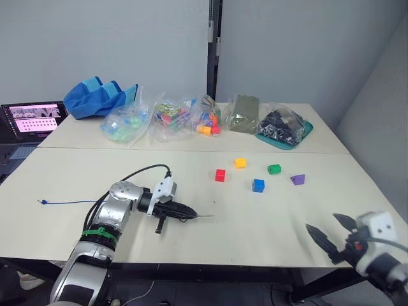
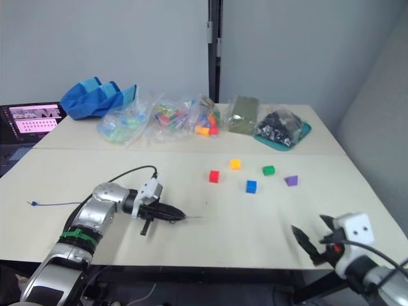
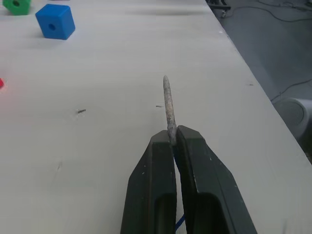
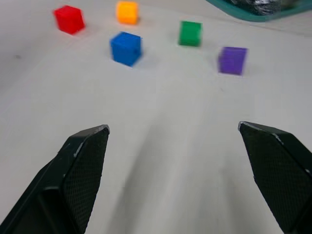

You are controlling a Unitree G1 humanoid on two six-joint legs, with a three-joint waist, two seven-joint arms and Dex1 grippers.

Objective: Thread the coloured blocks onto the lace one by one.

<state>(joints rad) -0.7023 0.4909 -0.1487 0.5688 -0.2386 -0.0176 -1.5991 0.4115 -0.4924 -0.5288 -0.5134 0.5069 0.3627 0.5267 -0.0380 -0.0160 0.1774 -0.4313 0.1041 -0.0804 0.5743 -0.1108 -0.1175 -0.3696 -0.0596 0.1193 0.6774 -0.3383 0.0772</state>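
— So where's the risk?

— Biggest first: the table is wide, and my right gripper, spread and empty, hangs near its front edge, well short of the 5 blocks mid-table. A hasty reach could knock them away.

— And the lace?

— My left gripper pinches it just behind its stiff tip, cord trailing left. A loose pinch could let the tip swivel and miss a block's hole.

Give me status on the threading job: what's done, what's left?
Done: left gripper has its fingers shut on the lace, stiff tip sticking out ahead. In hand: right gripper is open, empty, short of the blocks. Left: all five; red, yellow, blue, green and purple lie loose on the table.
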